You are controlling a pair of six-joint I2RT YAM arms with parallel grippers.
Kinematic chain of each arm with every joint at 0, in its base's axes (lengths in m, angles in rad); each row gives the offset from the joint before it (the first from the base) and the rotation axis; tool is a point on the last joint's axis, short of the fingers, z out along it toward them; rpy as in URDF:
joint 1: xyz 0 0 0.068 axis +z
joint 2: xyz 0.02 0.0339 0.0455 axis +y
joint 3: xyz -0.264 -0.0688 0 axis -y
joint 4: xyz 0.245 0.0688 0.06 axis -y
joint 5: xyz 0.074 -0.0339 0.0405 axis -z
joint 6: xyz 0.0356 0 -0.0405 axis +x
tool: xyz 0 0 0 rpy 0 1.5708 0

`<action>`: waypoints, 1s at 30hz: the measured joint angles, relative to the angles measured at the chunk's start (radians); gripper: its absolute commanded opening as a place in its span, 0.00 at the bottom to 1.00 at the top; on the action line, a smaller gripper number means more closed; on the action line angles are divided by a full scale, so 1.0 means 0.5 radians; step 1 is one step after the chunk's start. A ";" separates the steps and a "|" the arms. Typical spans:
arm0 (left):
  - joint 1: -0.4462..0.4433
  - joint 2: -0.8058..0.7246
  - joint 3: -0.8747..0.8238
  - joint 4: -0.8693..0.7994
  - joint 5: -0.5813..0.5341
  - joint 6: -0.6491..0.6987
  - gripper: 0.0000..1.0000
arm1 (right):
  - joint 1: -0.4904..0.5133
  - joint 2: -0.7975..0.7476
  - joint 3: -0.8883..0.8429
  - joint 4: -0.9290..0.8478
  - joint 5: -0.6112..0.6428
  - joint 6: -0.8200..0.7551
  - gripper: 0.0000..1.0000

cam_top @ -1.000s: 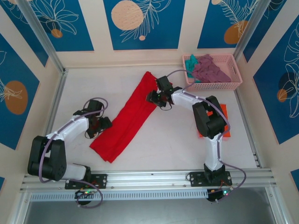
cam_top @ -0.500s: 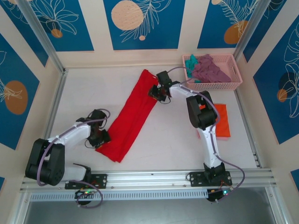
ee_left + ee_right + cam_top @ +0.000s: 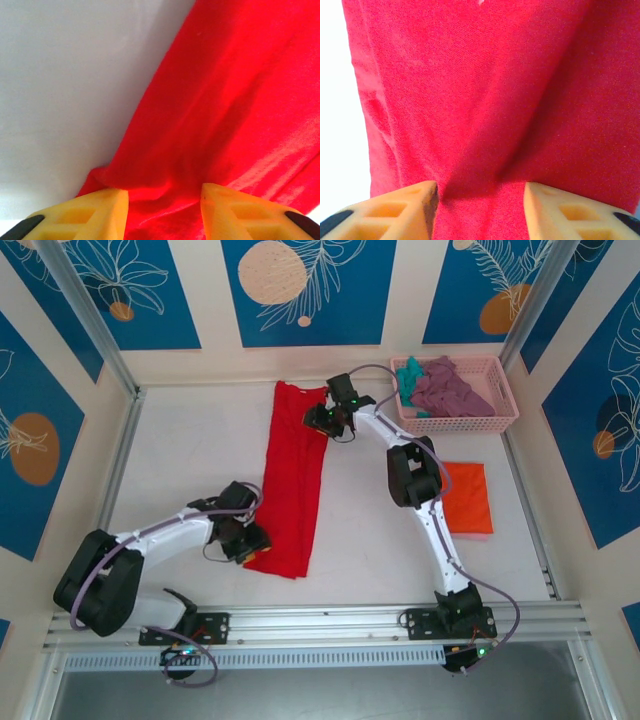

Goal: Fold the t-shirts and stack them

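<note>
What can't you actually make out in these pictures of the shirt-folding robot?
- Top view: the teal t-shirt is partly buried under the mauve t-shirt in the pink basket, so its full shape is hidden.
- Top view: the right arm overlaps the orange t-shirt's left edge.
- Top view: the left gripper hides the near corner of the red t-shirt.
- Both wrist views: the red t-shirt is cut off by the frame edges, so sleeves and collar cannot be found.

We see a pink lattice basket [image 3: 470,424] standing at the far right corner of a white table [image 3: 190,440], ringed by cream walls with blue leaf-patterned panels [image 3: 300,290] and a metal rail [image 3: 320,617] along the near edge.
</note>
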 measured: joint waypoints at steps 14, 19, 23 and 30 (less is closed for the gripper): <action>0.400 -0.197 0.205 0.048 -0.250 0.253 0.89 | 0.024 -0.918 -1.158 0.246 0.188 -0.732 0.88; 0.687 0.008 0.279 0.172 -0.117 0.353 0.99 | 0.249 -1.520 -1.792 0.545 0.385 -1.153 0.89; 0.896 0.134 0.366 0.220 0.019 0.401 1.00 | 0.536 -1.901 -2.240 0.711 0.377 -1.518 0.88; 1.138 0.179 0.432 0.240 0.147 0.480 1.00 | 1.090 -2.057 -2.473 0.639 0.382 -1.846 0.85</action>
